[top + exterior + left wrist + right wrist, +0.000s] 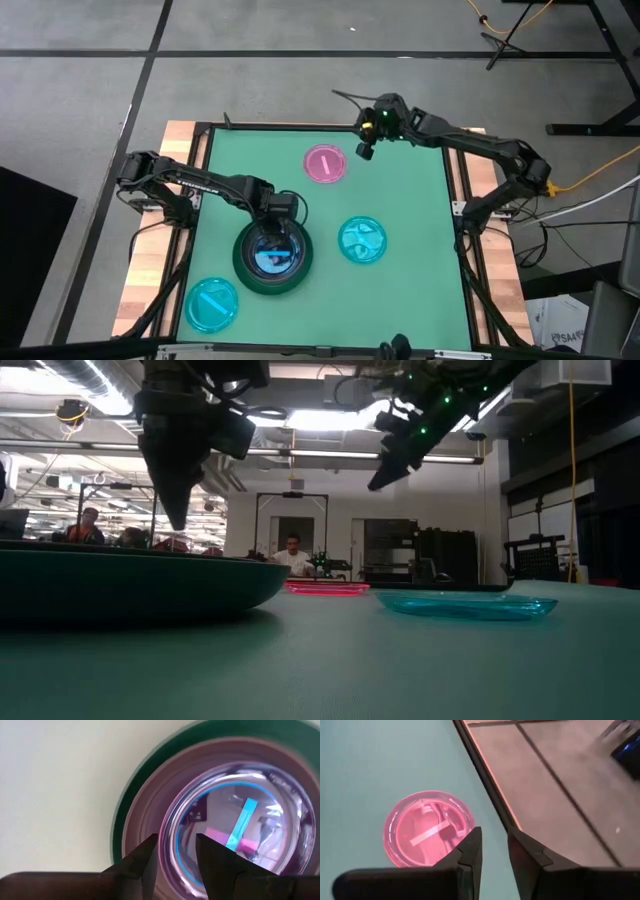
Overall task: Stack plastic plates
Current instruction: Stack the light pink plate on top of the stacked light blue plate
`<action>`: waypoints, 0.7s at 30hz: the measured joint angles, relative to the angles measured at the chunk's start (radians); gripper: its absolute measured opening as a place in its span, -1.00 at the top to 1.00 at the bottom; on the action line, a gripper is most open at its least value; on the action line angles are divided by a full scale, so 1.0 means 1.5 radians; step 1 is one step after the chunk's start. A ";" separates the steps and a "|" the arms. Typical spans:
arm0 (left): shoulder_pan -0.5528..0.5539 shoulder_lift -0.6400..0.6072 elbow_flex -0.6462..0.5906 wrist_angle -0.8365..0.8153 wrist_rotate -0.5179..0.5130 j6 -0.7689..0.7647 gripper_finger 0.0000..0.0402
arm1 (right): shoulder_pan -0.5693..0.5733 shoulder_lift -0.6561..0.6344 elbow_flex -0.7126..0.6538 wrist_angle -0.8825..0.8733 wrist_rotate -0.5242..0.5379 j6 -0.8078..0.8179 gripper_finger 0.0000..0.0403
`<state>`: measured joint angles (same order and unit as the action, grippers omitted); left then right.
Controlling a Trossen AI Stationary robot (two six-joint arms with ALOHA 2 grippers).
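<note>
A large dark green plate rests on the green mat at the near left, with smaller plates nested in it; the top one is small and translucent. My left gripper hangs open just above this stack, pointing down, with nothing between its fingers. A small pink plate lies flat near the far edge. My right gripper is open in the air beside it, slanting down, clear of the mat. One cyan plate lies at the middle right and another at the near left corner.
The mat's far edge, with its black frame and wooden border, runs close behind the pink plate, and bare floor lies beyond it. Free mat lies between the stack, the pink plate and the cyan plates. People sit in the room behind.
</note>
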<state>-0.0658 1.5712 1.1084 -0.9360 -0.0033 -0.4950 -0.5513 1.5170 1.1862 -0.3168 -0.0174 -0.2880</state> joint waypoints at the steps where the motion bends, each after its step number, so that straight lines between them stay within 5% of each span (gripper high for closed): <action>1: 0.000 0.000 0.000 0.004 -0.003 0.000 0.38 | -0.010 0.004 0.000 0.000 -0.006 0.008 0.59; 21: 0.000 0.000 0.000 0.015 -0.005 0.000 0.38 | -0.087 0.204 0.000 0.009 -0.171 0.104 0.59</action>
<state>-0.0658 1.5715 1.1084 -0.9138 -0.0116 -0.4946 -0.6815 1.8223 1.1862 -0.3038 -0.2741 -0.1321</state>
